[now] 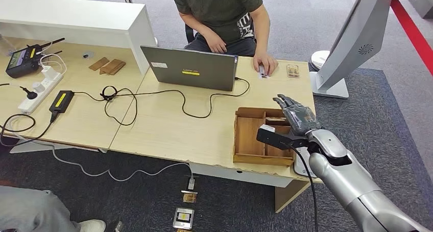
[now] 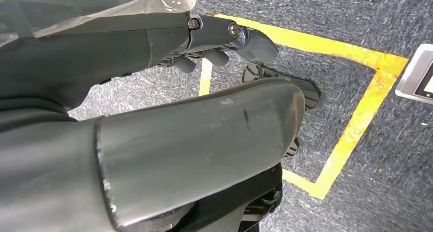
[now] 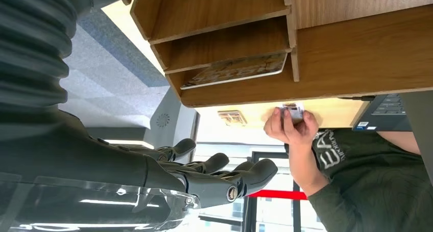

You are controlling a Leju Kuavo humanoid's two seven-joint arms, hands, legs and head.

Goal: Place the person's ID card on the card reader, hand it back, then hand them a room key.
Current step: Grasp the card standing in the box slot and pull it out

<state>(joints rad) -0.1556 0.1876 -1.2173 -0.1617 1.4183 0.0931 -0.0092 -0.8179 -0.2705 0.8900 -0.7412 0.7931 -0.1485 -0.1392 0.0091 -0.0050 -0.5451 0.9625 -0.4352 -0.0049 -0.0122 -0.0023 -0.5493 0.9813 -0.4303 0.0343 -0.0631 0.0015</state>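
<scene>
The right hand (image 1: 298,117) is hovering empty, fingers apart, over the wooden tray (image 1: 248,135). Beyond it, a person's hand (image 1: 265,63) is pressing the ID card (image 1: 262,71) to the bench (image 1: 168,124). The left hand (image 2: 219,43) is hanging with fingers extended.

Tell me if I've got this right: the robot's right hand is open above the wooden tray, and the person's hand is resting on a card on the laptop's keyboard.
Not quite. The right hand is open above the wooden tray, but the person's hand rests on the card on the table, beside the laptop, not on its keyboard. The head view shows this.

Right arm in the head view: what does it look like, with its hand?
The right arm is silver metal with rounded segments and a black cable along it. The right hand is dark grey, with a ribbed wrist cover and dark fingers.
</scene>
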